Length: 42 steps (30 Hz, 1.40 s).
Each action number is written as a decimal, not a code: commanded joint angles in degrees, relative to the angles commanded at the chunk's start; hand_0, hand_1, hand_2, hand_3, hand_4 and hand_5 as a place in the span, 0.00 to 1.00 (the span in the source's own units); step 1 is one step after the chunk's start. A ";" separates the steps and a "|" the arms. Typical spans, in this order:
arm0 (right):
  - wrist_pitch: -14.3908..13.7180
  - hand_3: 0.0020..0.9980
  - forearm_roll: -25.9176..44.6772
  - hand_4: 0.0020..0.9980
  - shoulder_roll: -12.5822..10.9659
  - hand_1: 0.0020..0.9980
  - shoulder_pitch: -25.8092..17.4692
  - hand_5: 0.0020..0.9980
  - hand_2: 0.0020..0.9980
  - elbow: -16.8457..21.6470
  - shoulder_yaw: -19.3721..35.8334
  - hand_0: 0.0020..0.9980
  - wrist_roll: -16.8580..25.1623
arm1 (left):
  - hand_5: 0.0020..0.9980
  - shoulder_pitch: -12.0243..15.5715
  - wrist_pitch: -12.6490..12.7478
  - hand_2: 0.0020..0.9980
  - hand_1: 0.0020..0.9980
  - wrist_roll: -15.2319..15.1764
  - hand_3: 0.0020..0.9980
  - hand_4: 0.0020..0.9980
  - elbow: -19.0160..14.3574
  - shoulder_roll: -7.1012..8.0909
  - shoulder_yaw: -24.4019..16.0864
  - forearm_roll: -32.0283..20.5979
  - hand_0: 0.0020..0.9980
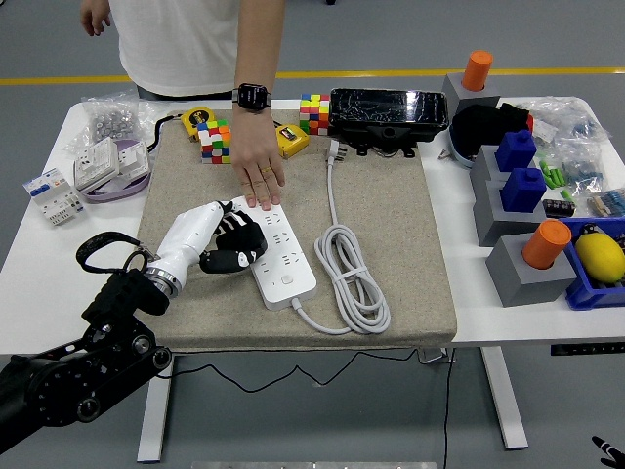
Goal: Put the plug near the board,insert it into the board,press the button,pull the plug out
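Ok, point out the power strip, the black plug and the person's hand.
power strip (289, 269): head view, bare white top near its button.
black plug (234, 244): head view, its body.
person's hand (258, 166): head view, back of hand.

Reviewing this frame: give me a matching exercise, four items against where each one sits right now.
Items:
1. power strip
2. person's hand
3. left hand
4. coiled white cable

Places:
A. right of the strip on the mat
B. pressing the strip's far end
C. at the strip's left edge
D. lying diagonally on the beige mat

Pairs: 1-D, 2-B, 3-C, 4-A
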 joint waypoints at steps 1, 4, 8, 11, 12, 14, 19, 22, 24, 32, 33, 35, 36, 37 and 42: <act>0.01 0.60 0.01 0.97 -0.04 0.66 0.05 0.49 0.68 0.04 -0.10 0.57 0.01 | 0.12 -0.04 -0.07 0.48 0.47 0.26 0.54 0.63 0.02 0.02 0.01 0.16 0.39; 0.00 0.60 0.03 0.97 -0.21 0.66 0.23 0.49 0.68 0.13 -0.36 0.57 0.01 | 0.01 -0.02 0.44 0.44 0.43 -0.28 0.52 0.59 0.04 0.28 0.25 0.99 0.36; -0.01 0.60 0.12 0.97 -0.49 0.66 0.29 0.49 0.68 0.14 -0.71 0.57 -0.03 | 0.01 0.11 2.22 0.44 0.43 -2.24 0.52 0.59 0.05 0.43 0.34 0.85 0.36; -0.02 0.60 0.17 0.97 -0.59 0.66 0.23 0.49 0.68 0.12 -0.89 0.57 -0.05 | 0.01 0.53 3.30 0.42 0.43 -3.95 0.51 0.59 -0.25 0.60 -0.11 0.48 0.35; -0.01 0.60 0.19 0.97 -0.59 0.66 0.19 0.49 0.68 0.11 -0.95 0.57 -0.04 | 0.01 0.72 3.66 0.42 0.43 -4.56 0.51 0.59 -0.44 0.70 -0.32 0.29 0.35; 0.02 0.60 0.22 0.97 -0.57 0.66 0.16 0.49 0.68 0.10 -1.08 0.57 -0.04 | 0.01 1.14 4.20 0.42 0.43 -5.65 0.51 0.59 -0.78 0.93 -0.76 -0.01 0.35; 0.04 0.60 0.17 0.97 -0.44 0.66 0.01 0.49 0.68 0.20 -1.24 0.57 0.04 | 0.01 3.21 5.70 0.42 0.43 -8.92 0.51 0.60 -0.90 2.63 -2.21 -0.38 0.35; 0.07 0.60 0.13 0.97 -0.32 0.66 -0.11 0.49 0.68 0.12 -1.02 0.57 0.02 | 0.01 4.15 6.16 0.42 0.43 -10.00 0.51 0.60 -0.03 3.34 -2.85 -0.81 0.35; 0.07 0.60 0.08 0.97 -0.27 0.66 -0.14 0.49 0.68 0.08 -0.89 0.57 0.00 | 0.01 4.60 6.19 0.44 0.43 -10.40 0.52 0.61 0.35 3.60 -3.25 -0.95 0.35; 0.02 0.60 -0.02 0.97 -0.04 0.66 -0.30 0.49 0.68 0.20 -0.39 0.57 0.07 | 0.04 5.25 5.75 0.46 0.46 -11.53 0.53 0.62 2.21 3.78 -3.14 -2.23 0.37; 0.02 0.60 -0.04 0.97 0.02 0.66 -0.32 0.49 0.68 0.22 -0.32 0.57 0.07 | 0.04 5.31 5.37 0.46 0.46 -10.63 0.53 0.62 2.45 3.60 -3.20 -1.53 0.37; 0.01 0.60 -0.06 0.97 0.10 0.66 -0.38 0.49 0.68 0.21 -0.24 0.57 0.08 | 0.07 5.41 5.16 0.54 0.53 -10.20 0.58 0.66 2.74 3.43 -3.33 -1.63 0.46; 0.00 0.60 -0.08 0.97 0.15 0.66 -0.41 0.49 0.68 0.20 -0.17 0.57 0.08 | 0.07 5.47 5.11 0.54 0.53 -9.95 0.58 0.66 3.01 3.35 -3.46 -1.54 0.46; 0.00 0.60 -0.10 0.97 0.18 0.66 -0.42 0.49 0.68 0.20 -0.10 0.57 0.07 | 0.07 5.52 4.96 0.54 0.53 -9.80 0.58 0.66 3.19 3.32 -3.59 -1.54 0.46; -0.02 0.60 -0.17 0.97 0.29 0.66 -0.44 0.49 0.68 0.16 0.36 0.57 0.06 | 0.19 5.86 4.80 0.57 0.66 -9.77 0.59 0.84 3.23 3.57 -4.06 -1.70 0.54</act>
